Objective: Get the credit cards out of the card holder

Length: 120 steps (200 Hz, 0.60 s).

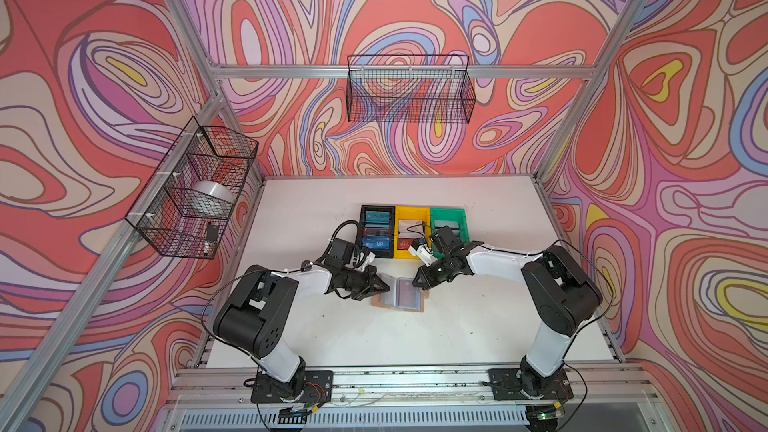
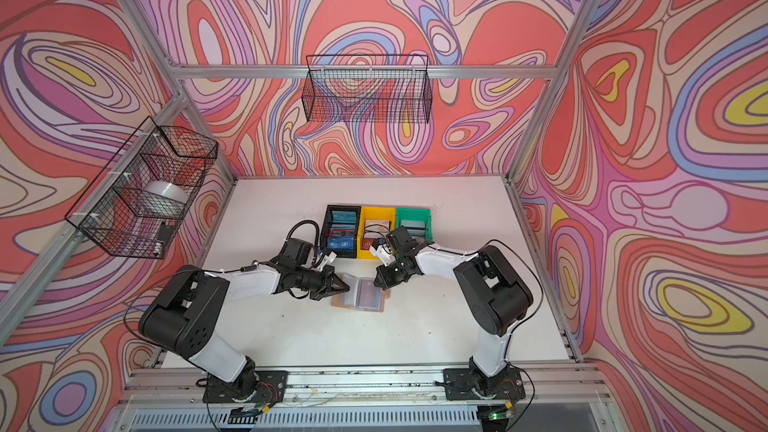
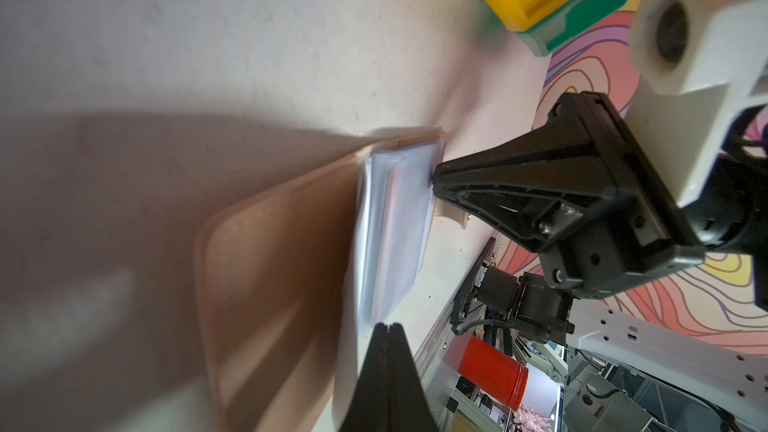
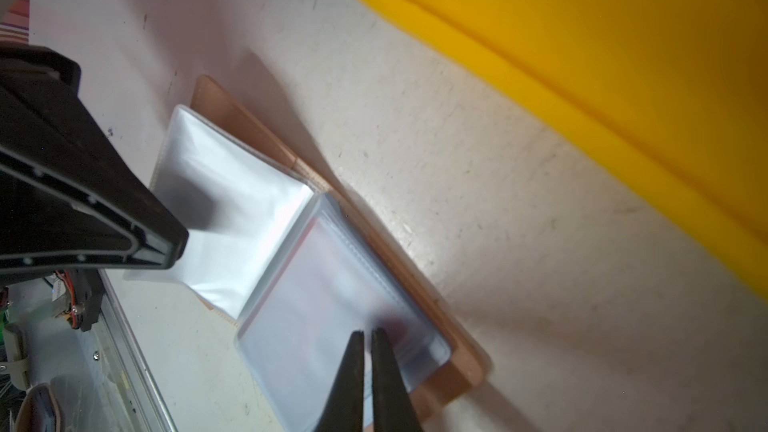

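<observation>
Lying open between the two tips: card holder (image 1: 401, 296); left gripper (image 1: 385, 288) clenched at clear sleeve page (image 4: 232, 201); right gripper (image 1: 415, 282) all but clenched at sleeve edge, grasp unclear

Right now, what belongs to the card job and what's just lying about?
Job: card holder, red card in its sleeve, left claw, right claw, black bin, yellow bin, green bin.
Lying about: back wire basket, side wire basket, silver roll.
</observation>
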{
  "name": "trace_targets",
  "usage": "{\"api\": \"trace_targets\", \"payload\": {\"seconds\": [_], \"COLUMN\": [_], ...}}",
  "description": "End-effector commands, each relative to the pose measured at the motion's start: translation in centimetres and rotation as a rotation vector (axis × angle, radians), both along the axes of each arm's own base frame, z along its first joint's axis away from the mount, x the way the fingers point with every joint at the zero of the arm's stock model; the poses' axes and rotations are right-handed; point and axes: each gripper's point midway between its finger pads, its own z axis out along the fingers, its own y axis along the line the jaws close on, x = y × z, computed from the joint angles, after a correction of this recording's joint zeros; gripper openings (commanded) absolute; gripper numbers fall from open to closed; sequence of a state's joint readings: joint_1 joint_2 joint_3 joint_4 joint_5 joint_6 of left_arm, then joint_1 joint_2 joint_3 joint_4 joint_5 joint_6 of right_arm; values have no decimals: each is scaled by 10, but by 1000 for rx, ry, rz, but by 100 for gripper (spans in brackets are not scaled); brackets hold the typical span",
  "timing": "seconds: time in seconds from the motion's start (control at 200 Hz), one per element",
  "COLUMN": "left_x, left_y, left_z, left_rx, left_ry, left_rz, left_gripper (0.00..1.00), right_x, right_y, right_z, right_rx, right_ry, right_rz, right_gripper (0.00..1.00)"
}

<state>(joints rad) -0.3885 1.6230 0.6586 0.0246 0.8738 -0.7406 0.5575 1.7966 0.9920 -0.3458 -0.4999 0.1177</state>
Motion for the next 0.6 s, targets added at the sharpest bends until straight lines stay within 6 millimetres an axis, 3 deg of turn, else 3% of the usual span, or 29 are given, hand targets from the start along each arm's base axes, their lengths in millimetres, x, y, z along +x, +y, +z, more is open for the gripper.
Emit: {"api": "trace_targets", "payload": {"seconds": [0.0, 0.28, 0.596], "left_x": [-9, -14, -13], "left_y": [7, 14, 13], "left_z": [-16, -31, -32], "left_rx": [65, 121, 131], "left_ry": [43, 85, 87], "left_rz": [-2, 11, 7], "left_gripper": [0, 0, 0], "right_x": [2, -2, -3], "right_y": [-11, -12, -2], "right_z": [7, 3, -8], "right_rx": [-37, -43, -4], "right_ry": [-41, -24, 22], "right_rz": [-28, -21, -9], "right_gripper": [9, 10, 10]}}
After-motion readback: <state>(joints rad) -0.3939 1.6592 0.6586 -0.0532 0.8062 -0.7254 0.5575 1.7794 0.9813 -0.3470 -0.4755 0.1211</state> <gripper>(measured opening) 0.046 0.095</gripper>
